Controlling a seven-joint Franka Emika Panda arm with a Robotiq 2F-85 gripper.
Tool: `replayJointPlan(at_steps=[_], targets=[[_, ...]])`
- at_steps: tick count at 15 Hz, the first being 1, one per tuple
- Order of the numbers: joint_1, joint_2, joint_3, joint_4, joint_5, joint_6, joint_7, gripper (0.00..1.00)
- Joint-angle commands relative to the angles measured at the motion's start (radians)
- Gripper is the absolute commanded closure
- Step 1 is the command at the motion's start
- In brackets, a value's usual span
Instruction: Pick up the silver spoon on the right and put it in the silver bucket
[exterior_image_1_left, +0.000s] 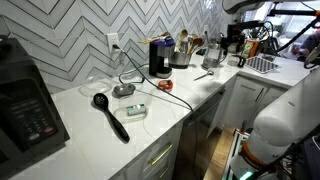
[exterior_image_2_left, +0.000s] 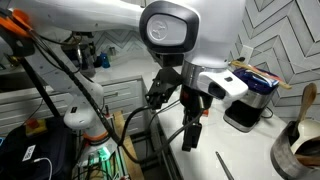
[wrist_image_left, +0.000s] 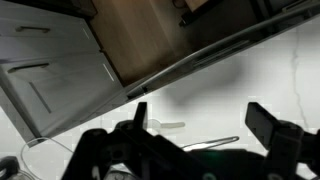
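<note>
We see the silver spoon (exterior_image_2_left: 225, 166) lying flat on the white counter (exterior_image_1_left: 65, 110), near the silver bucket (exterior_image_2_left: 296, 152), which holds a wooden spoon (exterior_image_2_left: 306, 100). A black coffee machine (exterior_image_1_left: 159, 58) stands beyond. Our gripper (wrist_image_left: 200, 120) hovers above, jaws wide apart, empty.

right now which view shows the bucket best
In an exterior view the bucket sits close and large, though cropped at the edge. In an exterior view it is far and tiny. The wrist view misses it.
</note>
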Motion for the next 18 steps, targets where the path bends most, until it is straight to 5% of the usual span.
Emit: replayJointPlan(at_steps=[1, 3, 4, 8, 16, 18], targets=[[-0.022, 0.026, 0.005, 0.028, 0.014, -0.001, -0.004, 0.0], [-0.024, 0.051, 0.007, 0.048, 0.022, -0.001, -0.001, 0.0], [-0.03, 0.097, 0.02, 0.066, 0.054, -0.017, 0.138, 0.0], [-0.041, 0.264, -0.014, 0.075, 0.232, 0.16, 0.267, 0.0], [-0.158, 0.52, -0.029, 0.22, 0.532, 0.309, 0.409, 0.0], [-0.154, 0.492, -0.018, 0.187, 0.499, 0.313, 0.393, 0.0]])
